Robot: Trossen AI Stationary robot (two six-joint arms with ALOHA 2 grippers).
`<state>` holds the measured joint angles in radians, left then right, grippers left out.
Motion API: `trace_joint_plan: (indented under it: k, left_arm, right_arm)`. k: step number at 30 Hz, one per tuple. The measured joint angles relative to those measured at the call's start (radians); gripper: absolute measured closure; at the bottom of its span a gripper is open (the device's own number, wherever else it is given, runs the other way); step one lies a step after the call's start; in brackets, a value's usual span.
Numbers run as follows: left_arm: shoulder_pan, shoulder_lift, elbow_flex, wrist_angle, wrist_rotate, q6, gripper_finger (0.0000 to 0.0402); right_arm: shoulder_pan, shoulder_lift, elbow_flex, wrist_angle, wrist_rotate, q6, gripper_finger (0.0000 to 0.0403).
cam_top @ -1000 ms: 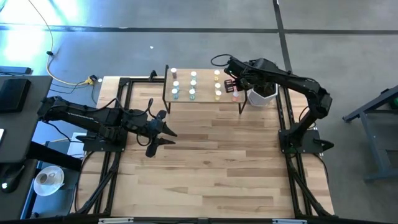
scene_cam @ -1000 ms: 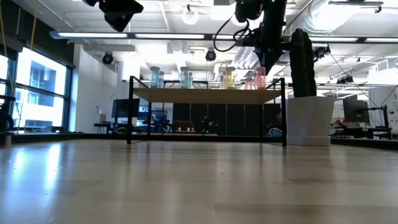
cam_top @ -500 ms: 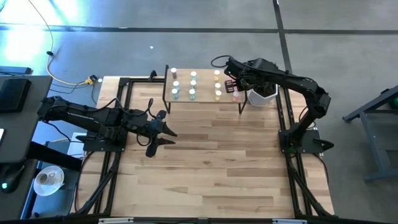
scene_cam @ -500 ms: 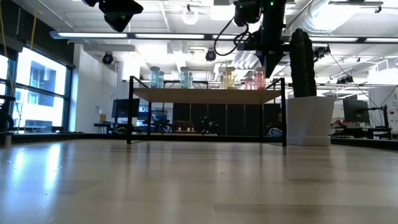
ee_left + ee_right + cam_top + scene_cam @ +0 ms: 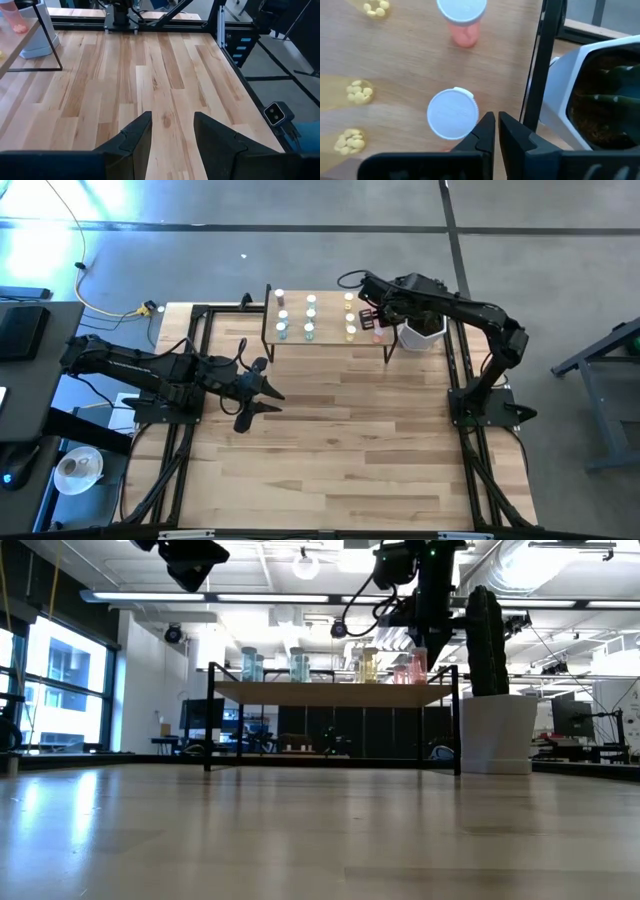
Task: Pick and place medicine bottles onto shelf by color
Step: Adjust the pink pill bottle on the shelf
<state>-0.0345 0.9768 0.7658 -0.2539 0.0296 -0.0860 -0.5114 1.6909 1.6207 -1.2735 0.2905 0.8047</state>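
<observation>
The shelf [image 5: 330,320] stands at the table's far edge and carries the medicine bottles in rows: blue-white [image 5: 281,315], green [image 5: 311,315], yellow [image 5: 350,320] and pink [image 5: 378,332]. My right gripper [image 5: 496,131] is shut and points steeply down over the shelf's right end. Its tips are beside the white cap [image 5: 453,114] of a pink bottle, and a second pink bottle [image 5: 462,17] stands farther along. My left gripper [image 5: 172,125] hovers open above bare tabletop at the left, with nothing between its fingers. My right gripper's shut fingertips [image 5: 482,127] come from above, right beside the rim of the white cap [image 5: 470,122] of the pink bottle, which stands upright on the shelf. Whether they touch it I cannot tell.
A white pot with a cactus [image 5: 422,332] stands right next to the shelf's right end, close to my right arm. A black shelf leg [image 5: 540,75] runs between the pink bottles and the pot. Open wooden tabletop [image 5: 350,440] lies in front of the shelf.
</observation>
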Motion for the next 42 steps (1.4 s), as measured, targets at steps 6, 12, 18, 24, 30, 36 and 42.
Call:
trace_joint_plan:
  k: [6,12,18,24,30,36,42]
  left_arm:
    - [0.000,0.000,0.000,-0.004,0.000,0.000,0.0266]
    - [0.000,0.000,0.000,-0.004,0.000,0.000,0.0266]
    - [0.000,0.000,0.000,-0.004,0.000,0.000,0.0266]
    - [0.000,0.000,0.000,-0.004,0.000,0.000,0.0266]
    - [0.000,0.000,0.000,-0.004,0.000,0.003,0.0266]
    - [0.000,0.000,0.000,-0.004,0.000,0.002,0.0266]
    - [0.000,0.000,0.000,-0.004,0.000,0.002,0.0266]
  right_arm:
    - [0.000,0.000,0.000,-0.005,-0.014,0.002,0.0390]
    - [0.000,0.000,0.000,0.000,-0.055,0.003,0.0390]
    - [0.000,0.000,0.000,0.003,-0.055,0.000,0.0390]
    - [0.000,0.000,0.000,0.017,-0.056,-0.023,0.0390]
    - [0.000,-0.001,0.000,0.014,-0.056,-0.027,0.0390]
    - [0.000,-0.001,0.000,-0.018,-0.057,-0.020,0.0390]
    - [0.000,-0.001,0.001,-0.024,-0.058,-0.023,0.0390]
